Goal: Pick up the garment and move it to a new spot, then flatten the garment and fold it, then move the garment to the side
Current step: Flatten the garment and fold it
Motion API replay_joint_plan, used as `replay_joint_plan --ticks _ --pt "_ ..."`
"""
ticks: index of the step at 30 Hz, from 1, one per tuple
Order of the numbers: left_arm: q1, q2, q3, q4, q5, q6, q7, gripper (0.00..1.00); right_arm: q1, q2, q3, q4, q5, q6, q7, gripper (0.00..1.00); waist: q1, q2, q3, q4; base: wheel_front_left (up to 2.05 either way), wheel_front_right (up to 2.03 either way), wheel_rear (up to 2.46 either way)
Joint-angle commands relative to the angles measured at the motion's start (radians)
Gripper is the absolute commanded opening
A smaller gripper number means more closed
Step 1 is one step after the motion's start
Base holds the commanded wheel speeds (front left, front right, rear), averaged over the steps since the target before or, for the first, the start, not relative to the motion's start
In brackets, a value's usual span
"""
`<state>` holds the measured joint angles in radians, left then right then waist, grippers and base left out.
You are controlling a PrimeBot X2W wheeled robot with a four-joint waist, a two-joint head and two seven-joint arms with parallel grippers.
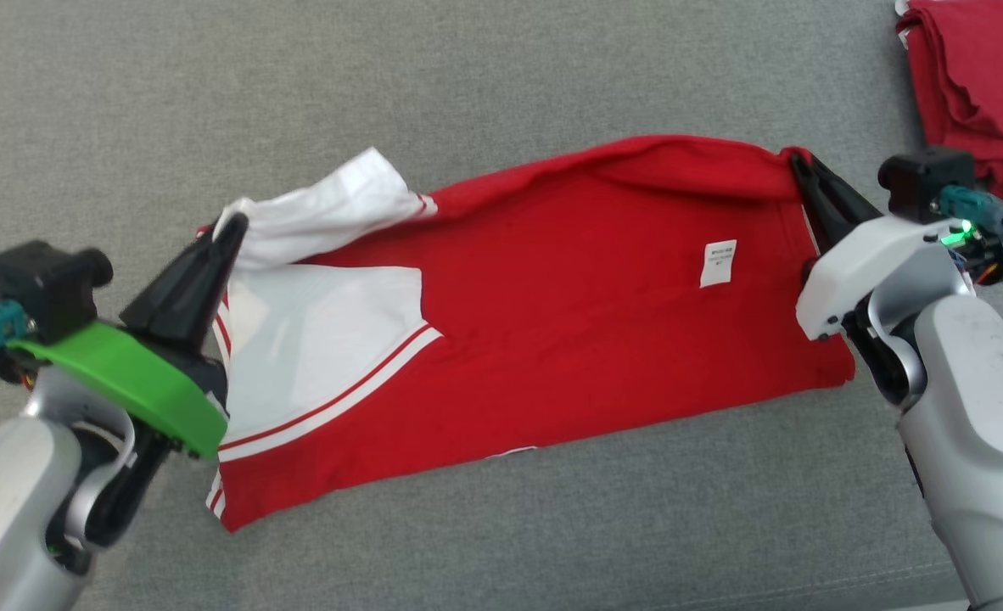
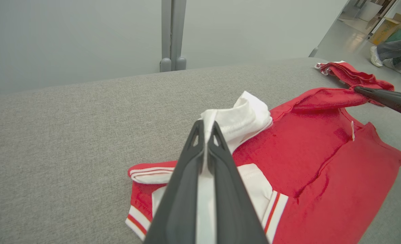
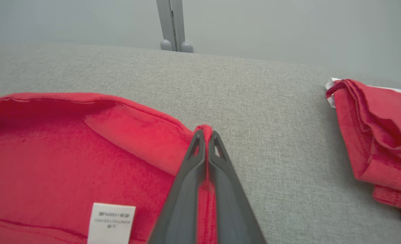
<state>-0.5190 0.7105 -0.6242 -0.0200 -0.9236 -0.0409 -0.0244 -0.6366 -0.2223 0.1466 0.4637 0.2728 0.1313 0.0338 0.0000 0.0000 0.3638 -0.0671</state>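
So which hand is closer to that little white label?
Right. The right hand pinches the shirt edge just past the label; the left hand holds the white sleeve at the far end.

My left gripper (image 2: 207,123) and right gripper (image 3: 205,133), both of smooth matt dark plastic, pinch the garment (image 1: 569,322), a soft matt knit cloth in red with white panels. Its care label (image 1: 719,263) is white and printed; cloth or paper, I cannot tell. The upholstered surface (image 1: 467,85) beneath is coarse grey woven fabric, matt. A green plastic guard (image 1: 128,373) with a slight sheen sits at my left wrist, a smooth white plastic shell (image 1: 875,255) at my right, above a silver-grey forearm (image 1: 977,407) flecked with dark specks. A second red cloth (image 1: 977,76) lies wrinkled, matt
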Motion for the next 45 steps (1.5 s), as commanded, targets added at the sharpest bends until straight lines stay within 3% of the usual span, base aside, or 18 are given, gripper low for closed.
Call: replay_joint_plan --ticks 1,7,19,20,21,22,23,24,34,39,45 --pt "0.043 0.005 0.001 -0.011 -0.008 0.013 -0.018 0.0 0.037 -0.004 -0.012 -0.016 0.008 -0.001 -0.007 0.0 0.0 0.0 -0.021 0.012 0.0 0.0 0.0" --pt "0.164 -0.019 0.013 -0.03 -0.048 0.049 -0.09 0.0 0.128 0.003 -0.067 -0.069 -0.008 -0.001 -0.008 0.0 0.0 0.0 -0.037 0.021 0.0 0.0 0.0" --pt "0.283 -0.077 -0.002 0.052 -0.094 0.043 -0.167 0.0 0.248 0.039 -0.123 -0.106 -0.042 -0.001 -0.019 0.02 0.0 0.0 -0.071 0.02 0.0 0.0 0.0" --pt "0.29 -0.086 0.0 0.066 -0.1 0.042 -0.176 0.0 0.257 0.043 -0.128 -0.104 -0.047 -0.001 -0.023 0.17 0.0 0.0 -0.076 0.019 0.0 0.0 0.0" --pt "0.295 -0.091 0.001 0.076 -0.102 0.039 -0.181 0.2 0.264 0.049 -0.133 -0.102 -0.047 -0.001 -0.029 0.4 0.0 0.0 -0.08 0.018 0.0 0.0 0.0" --pt "0.302 -0.097 0.003 0.087 -0.103 0.039 -0.189 0.46 0.274 0.057 -0.143 -0.1 -0.047 -0.001 -0.035 0.67 0.0 0.0 -0.087 0.017 0.0 0.0 0.0" --pt "0.311 -0.103 0.003 0.096 -0.102 0.037 -0.195 0.86 0.286 0.063 -0.151 -0.1 -0.05 -0.001 -0.043 1.0 0.0 0.0 -0.094 0.017 0.0 0.0 0.0" --pt "0.319 -0.112 0.005 0.104 -0.107 0.037 -0.202 1.0 0.296 0.068 -0.159 -0.101 -0.053 -0.001 -0.05 1.0 0.0 0.0 -0.101 0.017 0.0 0.0 0.0" --pt "0.41 -0.178 0.072 0.092 -0.024 0.068 -0.241 1.0 0.389 0.112 -0.277 -0.131 -0.07 -0.001 -0.1 1.0 0.0 0.0 -0.177 0.027 0.0 0.0 0.0" --pt "0.45 -0.252 0.149 0.066 0.052 0.084 -0.241 1.0 0.39 0.14 -0.309 -0.138 -0.084 -0.001 -0.113 1.0 0.0 0.0 -0.201 0.04 0.0 0.0 0.0" --pt "0.474 -0.329 0.21 0.068 0.124 0.073 -0.241 1.0 0.348 0.158 -0.292 -0.067 -0.114 -0.001 -0.108 1.0 0.0 0.0 -0.207 0.059 0.0 0.0 0.0"
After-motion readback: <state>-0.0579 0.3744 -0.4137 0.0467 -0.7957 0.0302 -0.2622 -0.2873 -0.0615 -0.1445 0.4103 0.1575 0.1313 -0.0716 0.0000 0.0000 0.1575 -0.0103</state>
